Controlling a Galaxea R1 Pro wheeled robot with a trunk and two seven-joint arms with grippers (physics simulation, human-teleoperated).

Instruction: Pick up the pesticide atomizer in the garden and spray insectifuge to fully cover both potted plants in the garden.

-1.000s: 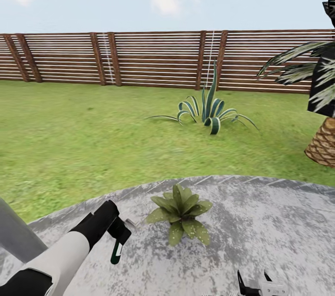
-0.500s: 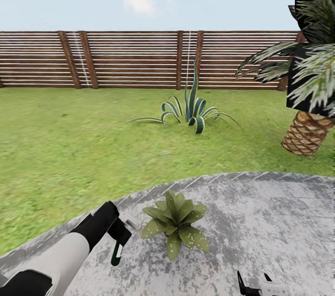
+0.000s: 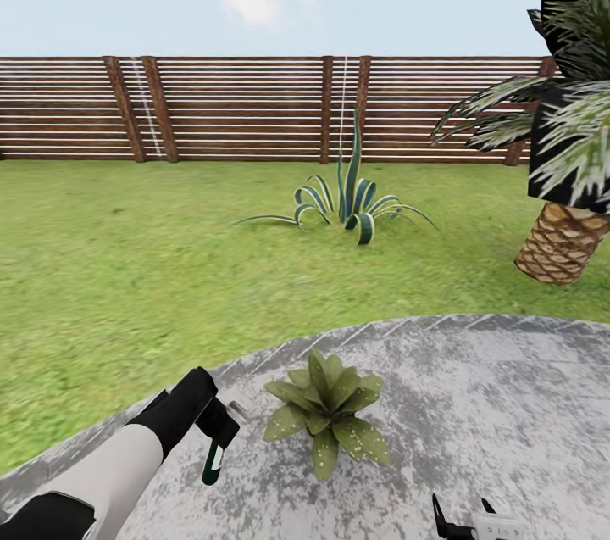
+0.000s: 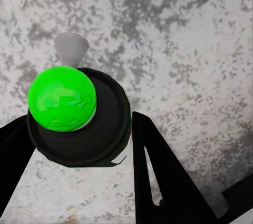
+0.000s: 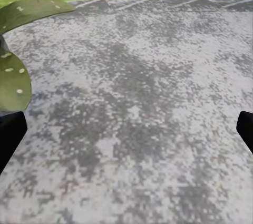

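Holding the pesticide atomizer [image 3: 213,457] with its nozzle sideways, the left gripper [image 3: 217,431] hangs over the grey patio [image 3: 474,404] just beside one potted plant [image 3: 326,414]; its fingers [image 4: 158,176] are clamped on the black spray head (the left wrist view looks down on a bright green cap there). The nozzle points toward the leaves, not at bare paving, so a spray fired now would likely reach the rosette. Since the plant sits to the right of the bottle, the arm probably needs to swing across and above it to cover it fully. The right gripper [image 3: 464,523] sits low at the frame edge over the patio with its fingers spread and nothing between them; it is near the plant's right side and could brush a leaf if the base rolls forward. A striped agave [image 3: 352,205] and a palm [image 3: 563,243] stand on the lawn before the fence [image 3: 254,108].
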